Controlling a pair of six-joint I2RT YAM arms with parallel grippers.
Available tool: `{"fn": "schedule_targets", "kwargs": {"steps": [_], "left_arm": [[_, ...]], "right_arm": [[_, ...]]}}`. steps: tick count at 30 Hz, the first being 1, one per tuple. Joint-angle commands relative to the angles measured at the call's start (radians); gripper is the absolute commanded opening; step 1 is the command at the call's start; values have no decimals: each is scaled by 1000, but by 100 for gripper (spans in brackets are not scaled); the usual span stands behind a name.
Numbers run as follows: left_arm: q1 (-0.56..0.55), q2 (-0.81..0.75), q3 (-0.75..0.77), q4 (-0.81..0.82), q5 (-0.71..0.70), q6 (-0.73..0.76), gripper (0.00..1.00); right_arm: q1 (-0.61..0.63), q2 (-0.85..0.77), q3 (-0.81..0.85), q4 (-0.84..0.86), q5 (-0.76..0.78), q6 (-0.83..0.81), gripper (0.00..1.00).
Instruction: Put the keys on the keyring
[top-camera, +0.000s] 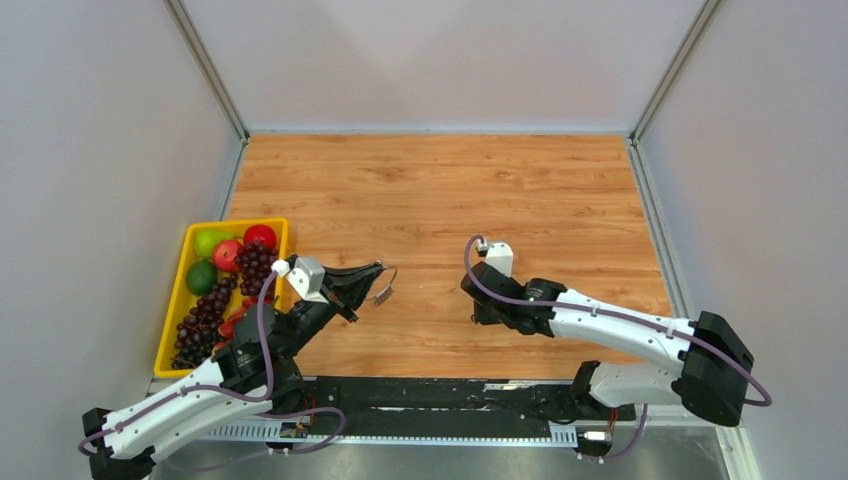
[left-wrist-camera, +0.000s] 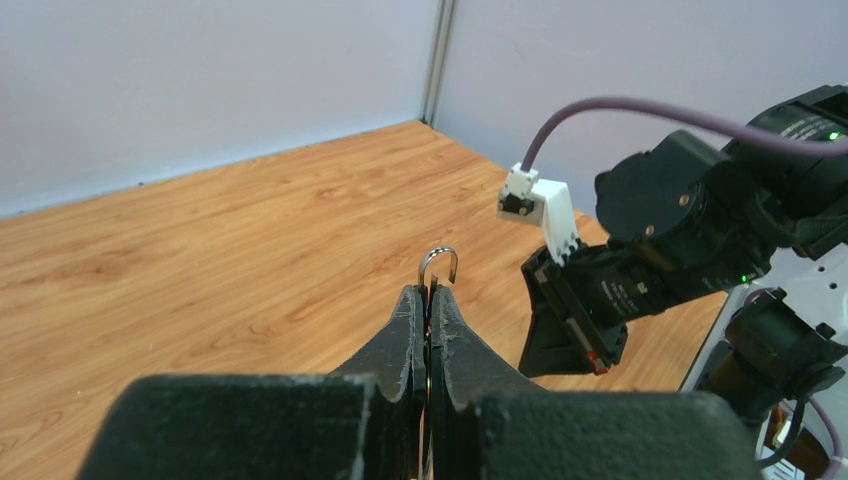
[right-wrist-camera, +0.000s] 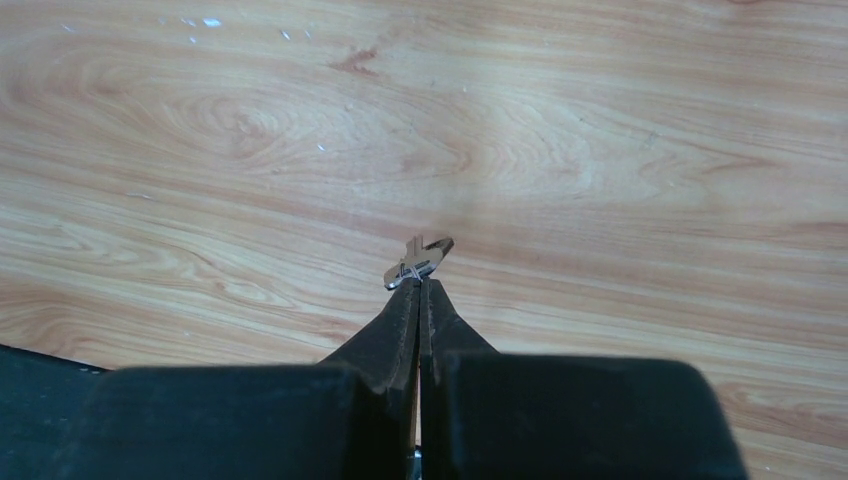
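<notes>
Pre-threading: L gripper (left-wrist-camera: 428, 298) was shut tight on keyring (left-wrist-camera: 438, 262); R gripper (right-wrist-camera: 418, 292), at its 3 o'clock, pinched a silver key (right-wrist-camera: 418, 262). Next prob needed key hole aligned w/ ring end.

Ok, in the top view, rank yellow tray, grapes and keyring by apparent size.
Largest: yellow tray.
Then the grapes inside it.
Smallest: keyring, a thin loop pinched in the left gripper.

1. We find no text, label, brand, number or sign that we can read in any view.
2. On the right arm's black wrist housing (left-wrist-camera: 612, 292) we see faint pale marks, too small to make out.
</notes>
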Motion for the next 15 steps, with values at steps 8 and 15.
{"fn": "schedule_targets", "kwargs": {"steps": [8,15], "left_arm": [[-3,4,20,25,-6,-15,0],[-3,6,21,23,-4,-16,0]], "right_arm": [[100,137,-10,65,69,31,0],[155,95,10,77,98,19,0]]}}
